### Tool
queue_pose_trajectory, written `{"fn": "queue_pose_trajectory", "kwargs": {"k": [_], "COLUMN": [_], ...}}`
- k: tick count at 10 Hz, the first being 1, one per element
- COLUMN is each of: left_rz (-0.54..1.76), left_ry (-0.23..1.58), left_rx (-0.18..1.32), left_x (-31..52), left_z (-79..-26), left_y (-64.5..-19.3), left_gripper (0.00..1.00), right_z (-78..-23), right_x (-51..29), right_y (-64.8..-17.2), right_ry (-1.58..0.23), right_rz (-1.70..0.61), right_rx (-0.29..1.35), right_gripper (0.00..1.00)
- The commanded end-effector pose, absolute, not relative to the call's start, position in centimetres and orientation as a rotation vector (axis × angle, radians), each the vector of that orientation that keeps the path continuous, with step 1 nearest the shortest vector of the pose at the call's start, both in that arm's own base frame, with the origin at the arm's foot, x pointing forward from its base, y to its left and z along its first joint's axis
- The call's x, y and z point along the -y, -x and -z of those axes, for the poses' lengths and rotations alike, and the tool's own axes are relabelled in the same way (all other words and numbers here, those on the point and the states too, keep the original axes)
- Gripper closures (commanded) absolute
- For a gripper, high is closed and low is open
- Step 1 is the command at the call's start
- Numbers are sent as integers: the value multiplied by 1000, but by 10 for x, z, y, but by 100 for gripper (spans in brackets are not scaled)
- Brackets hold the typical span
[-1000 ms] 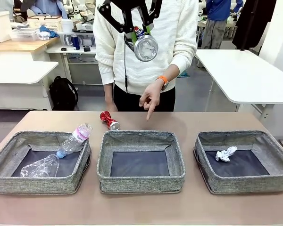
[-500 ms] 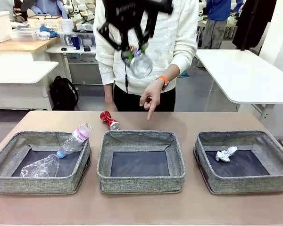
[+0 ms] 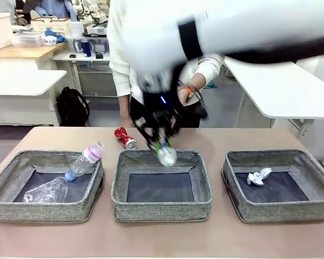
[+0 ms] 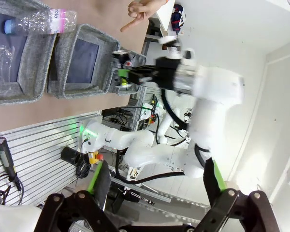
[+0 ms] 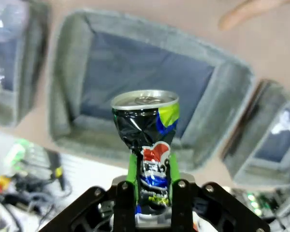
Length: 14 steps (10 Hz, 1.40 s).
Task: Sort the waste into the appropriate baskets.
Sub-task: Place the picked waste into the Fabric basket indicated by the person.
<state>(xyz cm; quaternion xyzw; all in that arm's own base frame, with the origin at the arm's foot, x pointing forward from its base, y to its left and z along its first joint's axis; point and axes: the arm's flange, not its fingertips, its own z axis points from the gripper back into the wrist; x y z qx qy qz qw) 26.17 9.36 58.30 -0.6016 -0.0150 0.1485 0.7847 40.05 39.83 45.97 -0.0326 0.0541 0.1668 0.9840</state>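
Note:
My right gripper (image 3: 161, 141) is shut on a crushed black can (image 3: 166, 154), which hangs just above the far rim of the middle basket (image 3: 161, 208). In the right wrist view the can (image 5: 145, 123) sits between the green pads (image 5: 132, 174) over that basket's dark floor (image 5: 135, 87). A crushed red can (image 3: 125, 137) lies on the table behind it. The left basket (image 3: 11, 208) holds a crushed clear bottle (image 3: 46, 190) and a pink-labelled bottle (image 3: 87, 158). Crumpled white paper (image 3: 258, 176) lies in the right basket (image 3: 281, 210). My left gripper (image 4: 154, 169) is open, high above the table.
A person stands at the far side, an orange band (image 3: 187, 90) on the wrist; the pointing finger (image 5: 241, 12) hovers over the table beyond the middle basket. My right arm (image 3: 248, 29) crosses the upper scene. White tables stand behind.
My right gripper has come down with the black can from in front of the person's chest to the far rim of the middle basket. Everything else is as before.

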Motion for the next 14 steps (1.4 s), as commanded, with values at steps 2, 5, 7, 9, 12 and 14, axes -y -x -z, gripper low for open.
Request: {"fn": "queue_pose_trajectory", "kwargs": {"k": [2,5,7,9,12,14], "left_rz": [-306,-306,-306,-306,-306,-306], "left_ry": [1312,1312,1312,1312,1312,1312], "left_rx": [49,49,49,49,49,49], "left_x": [-93,-93,-93,-93,-93,-93], "left_z": [-585,-585,-585,-585,-585,-585], "left_y": [-261,-261,-261,-261,-261,-261], "left_gripper": [0,0,0,0,0,0], "right_z": [-426,-429,-429,-431,-432,-434], "right_x": [-336,-334,-335,-333,-332,-331], "right_y": [-377,-378,-377,-375,-376,-376], "right_ry": [-90,-92,-91,-105,-96,-140], "right_rz": [-314,-305,-302,-299,-309,-333], "right_rx": [-48,-39,-44,-44,-34,-34], "right_gripper": [73,73,73,73,0,0]}}
